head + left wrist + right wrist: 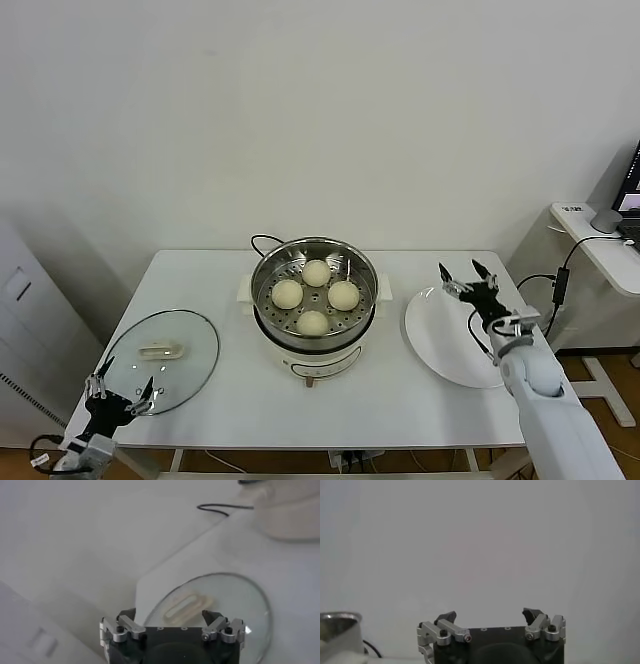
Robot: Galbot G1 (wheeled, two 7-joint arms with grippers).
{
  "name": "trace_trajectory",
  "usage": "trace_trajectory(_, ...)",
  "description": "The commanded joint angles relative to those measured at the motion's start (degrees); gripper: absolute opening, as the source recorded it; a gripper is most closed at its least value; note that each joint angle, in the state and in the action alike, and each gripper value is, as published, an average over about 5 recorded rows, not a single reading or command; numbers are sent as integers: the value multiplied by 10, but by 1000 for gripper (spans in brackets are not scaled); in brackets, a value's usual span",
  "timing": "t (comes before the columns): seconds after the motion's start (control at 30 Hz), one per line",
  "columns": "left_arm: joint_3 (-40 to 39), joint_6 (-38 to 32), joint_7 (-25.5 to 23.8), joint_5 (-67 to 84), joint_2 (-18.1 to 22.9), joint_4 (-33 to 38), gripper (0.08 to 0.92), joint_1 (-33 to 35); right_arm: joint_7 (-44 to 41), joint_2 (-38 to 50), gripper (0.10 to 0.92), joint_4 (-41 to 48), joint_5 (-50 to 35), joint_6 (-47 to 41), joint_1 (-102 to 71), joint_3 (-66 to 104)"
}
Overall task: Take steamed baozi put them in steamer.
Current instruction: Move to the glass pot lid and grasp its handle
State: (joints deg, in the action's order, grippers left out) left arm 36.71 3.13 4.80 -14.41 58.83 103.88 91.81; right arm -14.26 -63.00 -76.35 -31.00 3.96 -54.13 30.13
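Several pale round baozi (315, 295) lie in the shiny steel steamer basket (362, 266), which sits on its cream-white pot body (316, 366) in the middle of the table. My right gripper (468, 272) is open and empty, raised above the far edge of the white plate (440, 345), to the right of the steamer. In the right wrist view it (490, 616) faces the bare wall, with the steamer's rim (337, 617) at the edge. My left gripper (122, 383) is open and empty at the table's front left, by the glass lid (190, 340); the left wrist view shows it (170, 616) over the lid (235, 600).
The pot's black cord (262, 240) runs behind the steamer. A second desk (600, 245) with a cable stands off to the right. A grey cabinet (25, 330) stands at the left. The wall is close behind the table.
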Motion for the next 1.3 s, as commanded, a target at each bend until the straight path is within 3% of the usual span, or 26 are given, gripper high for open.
trace_trajectory(0.03,20,-163,32,-381,32,-88,823,-17,-25,-35,823,4,45,12,-62,65)
trace_trajectory(0.33,29,-212,128,-565,62,-158,823,-87,-39,-47,823,23,49,22,-66,73)
trace_trajectory(0.6,27,-221,160,-623,71,-222,823,-159,-48,-54,823,33,52,28,-71,82)
trace_trajectory(1.3,17,-214,159,-645,72,-315,823,-255,-69,-63,823,38,61,38,-87,90)
